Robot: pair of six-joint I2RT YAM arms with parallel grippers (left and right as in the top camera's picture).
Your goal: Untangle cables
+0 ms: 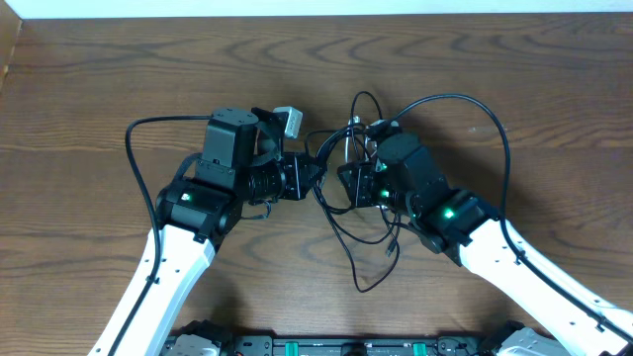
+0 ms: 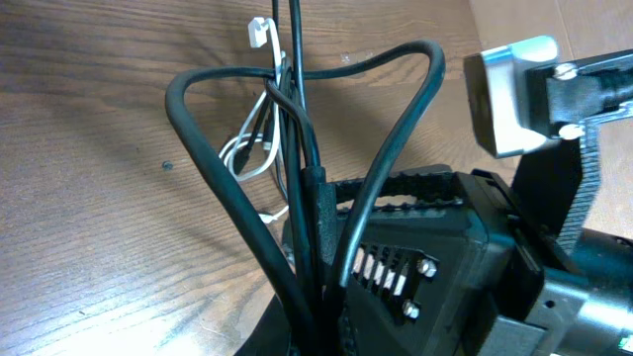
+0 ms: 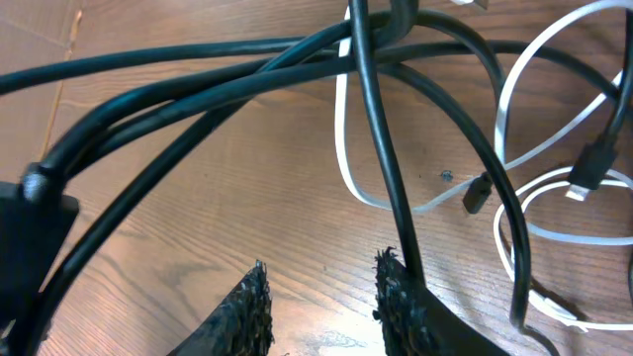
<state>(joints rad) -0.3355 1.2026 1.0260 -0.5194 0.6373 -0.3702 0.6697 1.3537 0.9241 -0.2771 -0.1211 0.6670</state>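
Right gripper has its jaws partly apart, one black strand of the cables brushing one jaw, nothing held. Left gripper pinches the bunch tight over the table. White cable loops underneath. It looks like strand-picking time: next, clamp one strand, pull gently.

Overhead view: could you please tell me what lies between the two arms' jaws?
Black cables, bunched and crossing, span that stretch above the wood; the overhead view shows it.
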